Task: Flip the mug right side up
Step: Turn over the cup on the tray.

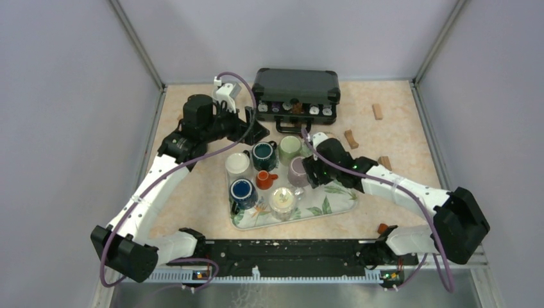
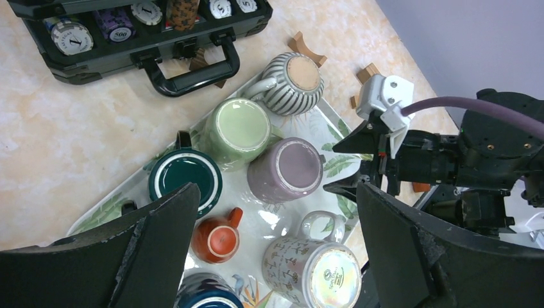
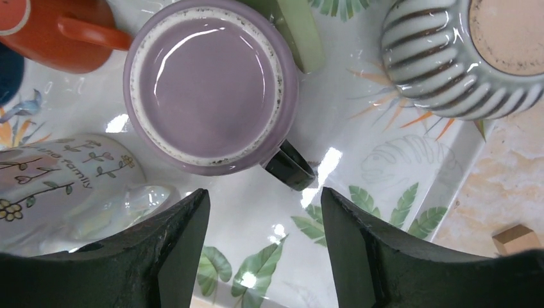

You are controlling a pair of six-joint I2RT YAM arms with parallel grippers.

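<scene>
A purple mug [image 3: 208,90] stands upside down on the leaf-print tray [image 3: 410,167], base up. Its dark handle [image 3: 290,165] points toward my right gripper [image 3: 264,192]. That gripper hovers low over the tray, open, with the handle just beyond the fingertips and only bare tray between them. From above, the purple mug [image 1: 298,170] sits near the tray's middle with the right gripper [image 1: 312,172] right beside it. My left gripper [image 1: 256,131] hangs wide open above the tray's far left, holding nothing. In its wrist view the purple mug [image 2: 289,168] is below, between its fingers.
Other mugs crowd the tray: green [image 2: 240,128], grey striped [image 2: 292,80], teal [image 2: 186,176], small orange [image 2: 215,240], white floral [image 2: 321,273], blue [image 2: 205,295]. A black chip case [image 1: 296,93] stands behind the tray. Wooden blocks [image 1: 377,111] lie at the right.
</scene>
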